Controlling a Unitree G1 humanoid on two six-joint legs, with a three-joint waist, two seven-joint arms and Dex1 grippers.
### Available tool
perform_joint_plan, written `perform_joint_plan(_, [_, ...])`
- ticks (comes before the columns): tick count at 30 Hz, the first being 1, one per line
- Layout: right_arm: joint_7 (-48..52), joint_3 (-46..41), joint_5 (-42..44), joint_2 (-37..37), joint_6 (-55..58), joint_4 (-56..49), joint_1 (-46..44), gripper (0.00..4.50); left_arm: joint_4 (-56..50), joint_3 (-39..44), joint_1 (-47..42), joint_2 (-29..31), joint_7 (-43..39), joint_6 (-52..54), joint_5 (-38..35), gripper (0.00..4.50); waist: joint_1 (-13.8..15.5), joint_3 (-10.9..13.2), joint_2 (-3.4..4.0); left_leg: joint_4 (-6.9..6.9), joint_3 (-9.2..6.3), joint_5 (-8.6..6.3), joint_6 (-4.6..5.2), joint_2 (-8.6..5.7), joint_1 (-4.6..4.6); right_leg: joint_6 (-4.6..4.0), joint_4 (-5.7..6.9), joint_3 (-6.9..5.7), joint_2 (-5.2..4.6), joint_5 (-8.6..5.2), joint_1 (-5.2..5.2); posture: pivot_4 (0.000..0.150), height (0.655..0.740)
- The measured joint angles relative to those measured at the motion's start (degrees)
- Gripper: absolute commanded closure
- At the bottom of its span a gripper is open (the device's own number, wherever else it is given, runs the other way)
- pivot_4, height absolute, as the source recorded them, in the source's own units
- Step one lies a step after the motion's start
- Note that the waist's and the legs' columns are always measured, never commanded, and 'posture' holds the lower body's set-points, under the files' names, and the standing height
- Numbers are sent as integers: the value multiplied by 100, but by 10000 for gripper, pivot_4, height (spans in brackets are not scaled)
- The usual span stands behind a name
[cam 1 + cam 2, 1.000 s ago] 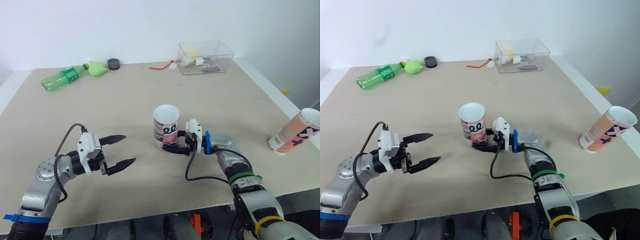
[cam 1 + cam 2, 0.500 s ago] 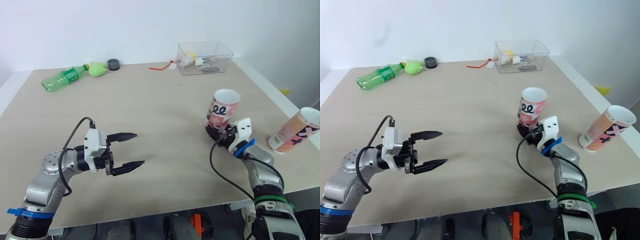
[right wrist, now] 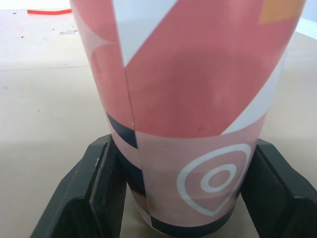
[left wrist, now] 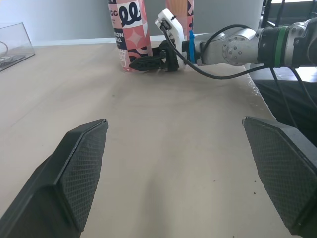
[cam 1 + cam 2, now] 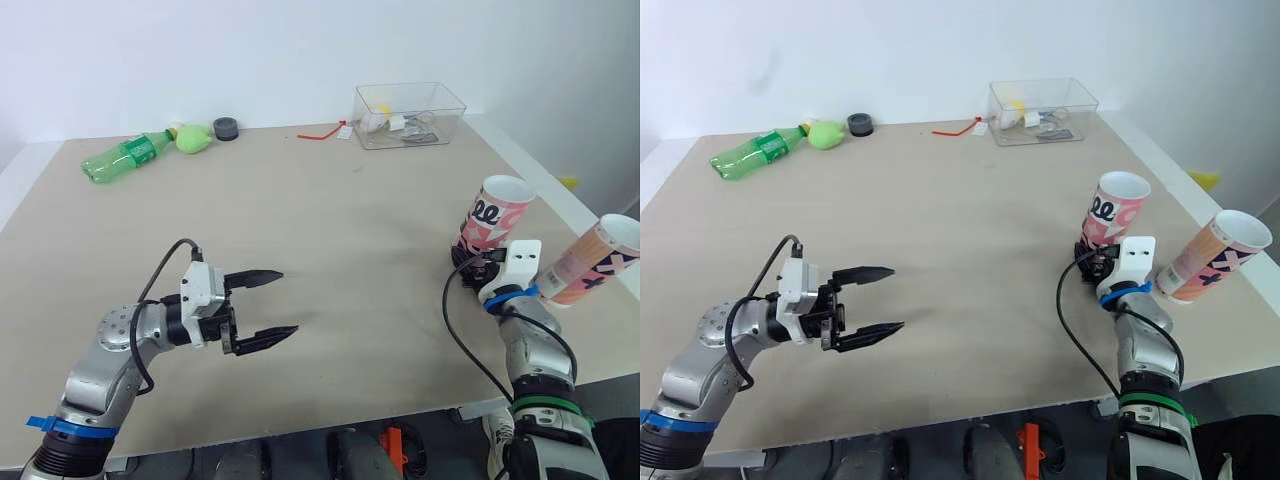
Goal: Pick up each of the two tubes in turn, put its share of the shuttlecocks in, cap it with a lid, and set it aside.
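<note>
A pink patterned tube [image 5: 490,216], open end up and tilted slightly, stands near the table's right edge. My right gripper [image 5: 468,270] is shut on its lower part, with the black fingers [image 3: 98,191] on either side of the base. The tube's base is at or just above the tabletop. A second tube [image 5: 596,262], pink and orange, stands at the right edge, close beside the first. My left gripper [image 5: 262,308] hovers open over the left front of the table and holds nothing. The left wrist view shows the held tube [image 4: 130,29] and the right gripper [image 4: 148,62] far ahead.
At the back left lie a green bottle [image 5: 125,155], a light green object [image 5: 196,137] and a small black ring [image 5: 227,127]. A clear box [image 5: 410,113] with small items sits at the back right, a red strip [image 5: 322,132] beside it. The table edge [image 5: 560,205] runs close to both tubes.
My right gripper has carried the pink tube from the table's middle to the right edge, next to the second tube. The left gripper has shifted slightly right, still open.
</note>
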Motion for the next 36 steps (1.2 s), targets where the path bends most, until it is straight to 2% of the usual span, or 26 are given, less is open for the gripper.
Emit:
perform_joint_plan(3, [19, -2, 51, -2, 69, -76, 66, 2449, 2, -45, -3, 0, 8, 0, 3, 0, 0, 0, -1, 0, -2, 0, 0, 0, 1, 0, 0, -1, 0, 0, 2, 1500, 7400])
perform_joint_plan(4, [46, 0, 78, -4, 124, -147, 133, 247, 4, -46, -2, 1, 11, 0, 6, 0, 0, -1, -1, 0, -3, 0, 0, 1, 1, -1, -1, 0, 0, -1, 2, 1500, 7400])
perform_joint_plan(9, [124, 9, 202, -7, 535, -726, 437, 247, 32, -70, -19, 1, 9, 0, 48, 0, 1, -1, -1, 0, -10, 0, 0, 3, 0, -6, -1, -1, 2, -4, 3, 1500, 7400])
perform_joint_plan(19, [331, 12, 611, -116, 1863, -2859, 1770, 247, 242, -104, -143, 2, -24, 0, 58, 0, 6, 0, 0, -1, -13, 0, 0, 3, -3, -7, -1, -5, 2, -8, 1, 1500, 7400])
perform_joint_plan(24, [619, 37, 779, -264, 2137, -3831, 2555, 247, 346, -106, -199, 1, -37, 2, 57, 0, 8, 1, -1, -2, -14, -1, -1, 3, -4, -6, -1, -7, 2, -12, 0, 1500, 7400])
perform_joint_plan(27, [1517, 272, 888, -544, 1687, -4389, 3092, 247, 439, -112, -247, 13, -42, -12, 84, 0, 0, 3, 1, -2, -10, -1, -1, 5, 0, -4, -1, -11, 5, -12, 0, 1500, 7400])
perform_joint_plan(30, [2869, 673, 1068, -788, 819, -4486, 3196, 247, 589, -101, -235, -16, 40, -55, 181, 0, -4, 12, -4, -2, -10, -1, 0, 7, 5, -11, -2, -11, 12, -15, 0, 1500, 7400])
perform_joint_plan(33, [4069, 1077, 1296, -979, 338, -4330, 2762, 247, 641, -28, -108, -178, 327, -86, 225, 0, -6, 22, -15, 1, -10, 1, 1, 7, 13, -22, -1, -8, 12, -17, 6, 1500, 7400])
perform_joint_plan(36, [4553, 1310, 1457, -979, 366, -3832, 1990, 247, 635, 14, 42, -278, 664, -17, 232, 0, 7, 37, -36, 3, -12, 3, 4, 5, 12, -31, -1, -7, 11, -10, 5, 1500, 7400])
